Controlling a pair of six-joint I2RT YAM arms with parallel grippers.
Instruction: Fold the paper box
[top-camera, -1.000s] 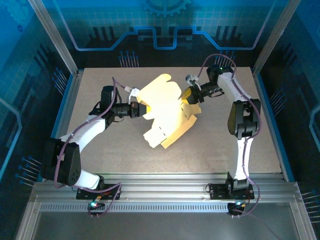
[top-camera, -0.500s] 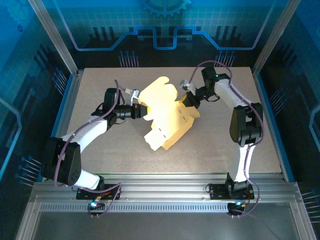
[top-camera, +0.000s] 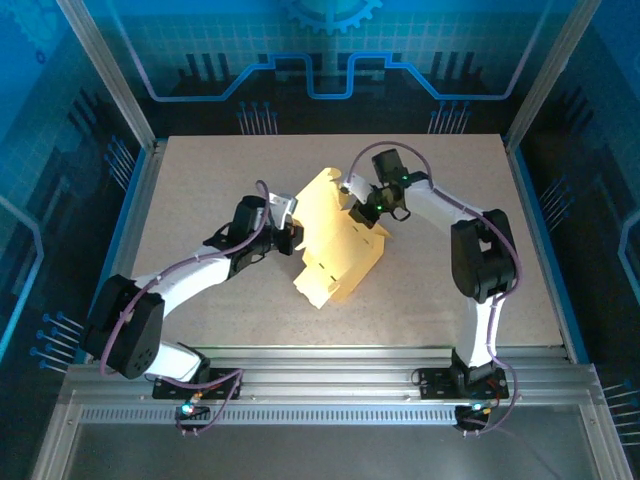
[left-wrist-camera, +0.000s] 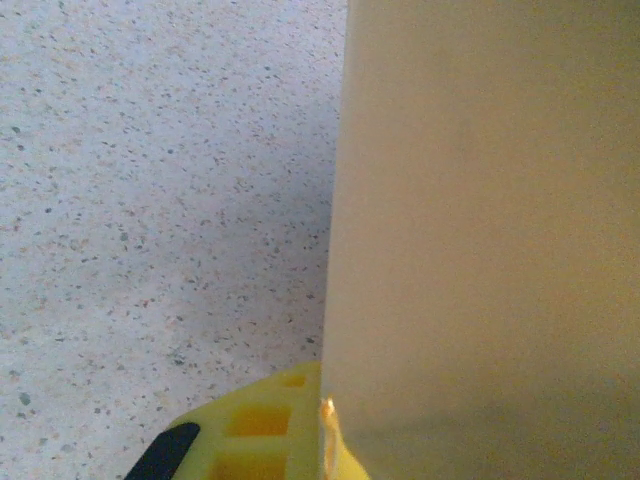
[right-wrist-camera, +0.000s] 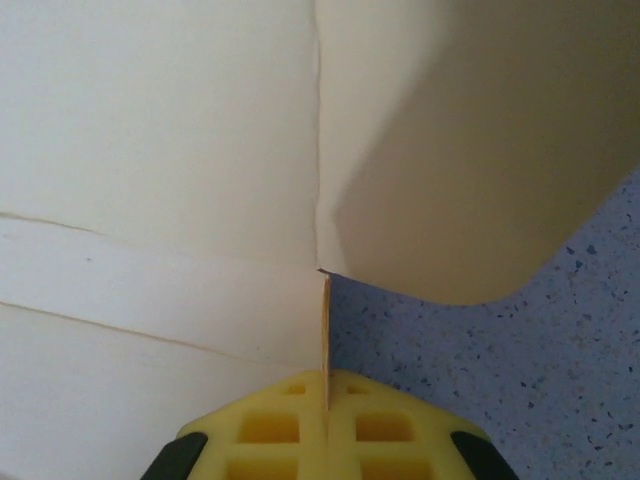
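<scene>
Speckled counter (top-camera: 200, 170): your left fingers (left-wrist-camera: 250, 440) and right fingers (right-wrist-camera: 265, 430) both pinch the paper box (top-camera: 335, 245) by its edges; opposing pulls could tear it

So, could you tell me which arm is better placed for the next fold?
Probably right: the right gripper pinches the paper box at a crease beside a rounded flap, while the left gripper clamps a plain panel.

Speckled table (top-camera: 200, 180) w/ blue wall panels (top-camera: 200, 60)
</scene>
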